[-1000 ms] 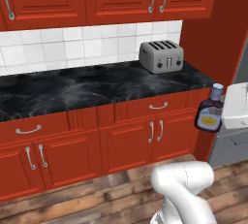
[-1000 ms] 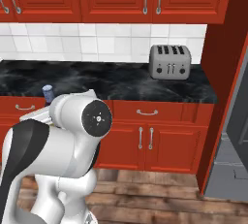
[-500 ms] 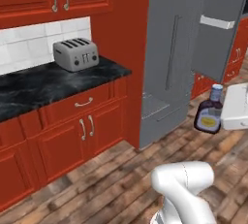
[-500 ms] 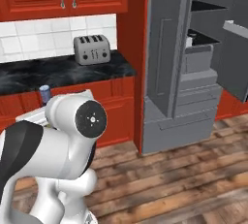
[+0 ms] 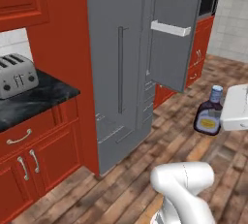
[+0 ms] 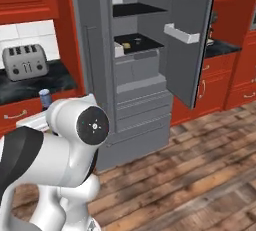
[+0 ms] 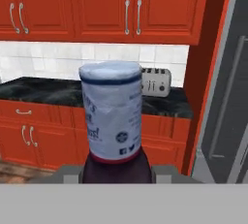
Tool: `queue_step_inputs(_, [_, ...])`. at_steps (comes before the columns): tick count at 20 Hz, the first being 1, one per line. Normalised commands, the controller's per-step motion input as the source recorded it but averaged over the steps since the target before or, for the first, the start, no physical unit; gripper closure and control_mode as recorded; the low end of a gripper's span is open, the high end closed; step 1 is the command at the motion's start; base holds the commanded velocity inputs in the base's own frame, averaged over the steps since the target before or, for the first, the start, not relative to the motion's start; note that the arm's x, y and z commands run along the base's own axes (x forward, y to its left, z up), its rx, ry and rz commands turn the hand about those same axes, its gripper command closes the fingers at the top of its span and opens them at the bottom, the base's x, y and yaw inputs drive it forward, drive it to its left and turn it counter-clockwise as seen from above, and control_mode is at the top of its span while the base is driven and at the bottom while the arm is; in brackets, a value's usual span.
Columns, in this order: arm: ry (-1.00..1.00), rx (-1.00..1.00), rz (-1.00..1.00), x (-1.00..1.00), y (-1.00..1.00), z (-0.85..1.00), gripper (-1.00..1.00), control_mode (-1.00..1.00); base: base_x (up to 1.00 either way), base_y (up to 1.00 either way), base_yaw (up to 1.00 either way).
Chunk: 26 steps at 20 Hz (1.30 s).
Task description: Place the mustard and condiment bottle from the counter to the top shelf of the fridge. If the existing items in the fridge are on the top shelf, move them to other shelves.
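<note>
Gripper: bottom centre of the hand view, jaws closed tight on the bottle's dark shoulder; a grey finger stub shows at each side of it

Bottle: the dark purple-brown condiment bottle, pale cap, yellow-white label; held upright at the right edge of the left base view, over the wood floor, just beside the white hand. Its cap and printed neck wrap sit at mid-frame in the hand view

Arm: white elbow at the lower middle of the left base view; large white shoulder with a dark joint disc at the lower left of the right base view

Floor: brown planks, lower right of the right base view, between the base and the fridge

Fridge: grey, centre of the right base view, door swung open to the right with white bins on it

Top shelf: black, upper centre, bare; the white piece at its left end is a bin of the closed left door

Next shelf down: small yellow and white items, too small to tell apart

Counter: black marble, left of the left base view, bearing a toaster

Step in hand, as judged: carrying the bottle to the fridge. Keep it upright, approach through the open side clear of the door bins, and set it on bare shelf to the right of the left door's white bin
</note>
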Motion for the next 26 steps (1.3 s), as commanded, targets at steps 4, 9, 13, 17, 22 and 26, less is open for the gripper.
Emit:
queue_step_inputs(4, [0.00, 0.00, 0.00, 0.00, 0.00, 0.00, 1.00, 1.00, 1.00, -0.61, -0.12])
queue_step_inputs(9, [0.00, 0.00, 0.00, 0.00, 0.00, 0.00, 1.00, 1.00, 1.00, -0.49, 0.09])
queue_step_inputs(13, [0.00, 0.00, 0.00, 0.00, 0.00, 0.00, 1.00, 1.00, 1.00, -0.45, 0.19])
queue_step_inputs(17, [0.00, 0.00, 0.00, 0.00, 0.00, 0.00, 1.00, 1.00, 1.00, -0.45, 0.38])
queue_step_inputs(22, [0.00, 0.00, 0.00, 0.00, 0.00, 0.00, 1.00, 1.00, 0.52, -0.20, 0.65])
queue_step_inputs(26, [0.00, 0.00, 0.00, 0.00, 0.00, 0.00, 1.00, 1.00, 0.57, -0.05, 0.63])
